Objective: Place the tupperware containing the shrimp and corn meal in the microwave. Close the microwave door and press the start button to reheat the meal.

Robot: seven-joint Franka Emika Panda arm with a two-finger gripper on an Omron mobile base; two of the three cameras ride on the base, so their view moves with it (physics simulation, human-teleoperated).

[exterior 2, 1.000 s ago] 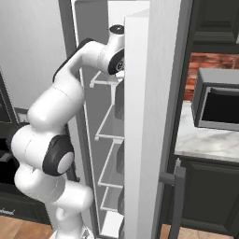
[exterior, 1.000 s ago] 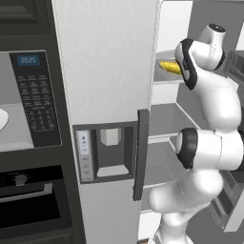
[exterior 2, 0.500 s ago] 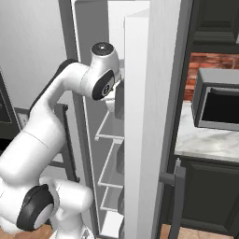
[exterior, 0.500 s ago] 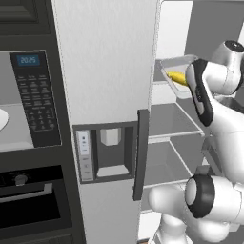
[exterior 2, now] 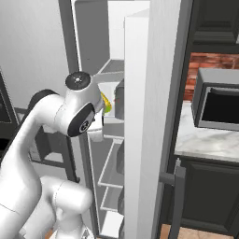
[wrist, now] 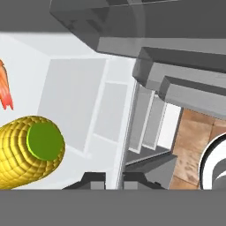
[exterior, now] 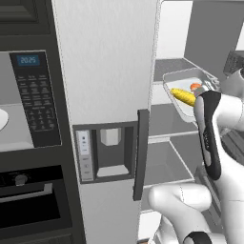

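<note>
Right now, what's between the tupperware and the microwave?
Left base view: the closed fridge door, with its dispenser panel and dark vertical handle, stands between the tupperware on the right and the microwave on the left.

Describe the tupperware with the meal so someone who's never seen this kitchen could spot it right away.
Find the tall grey fridge with its right side open. Beside the white robot arm, at upper-shelf height, sits the tupperware, a shallow clear-grey tray. Nothing else there holds a yellow corn cob and an orange shrimp.
</note>
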